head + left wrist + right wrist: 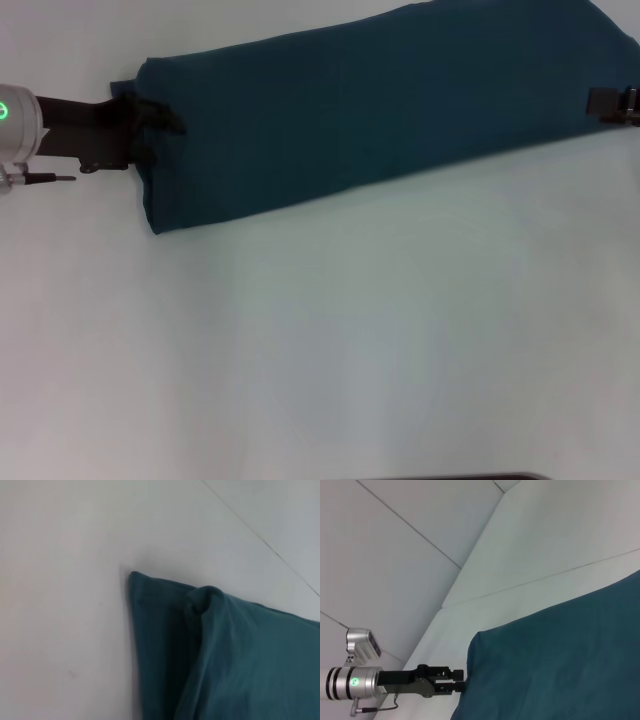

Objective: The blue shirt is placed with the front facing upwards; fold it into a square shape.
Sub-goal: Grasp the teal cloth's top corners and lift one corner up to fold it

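Showed one end of the blue shirt [235, 665] lying on a pale counter [65, 580]. Filled one corner of the picture with teal cloth, doubled over in layers. Ended in a sharp, flat corner of fabric against the counter surface. Carried a small bunched knot of cloth just inside that corner, raised above the flat lower layer, with a soft fold running away from it across the shirt. Cast a faint shadow along the shirt's straight edge. Had a thin dark seam line crossing the counter well apart from the shirt.
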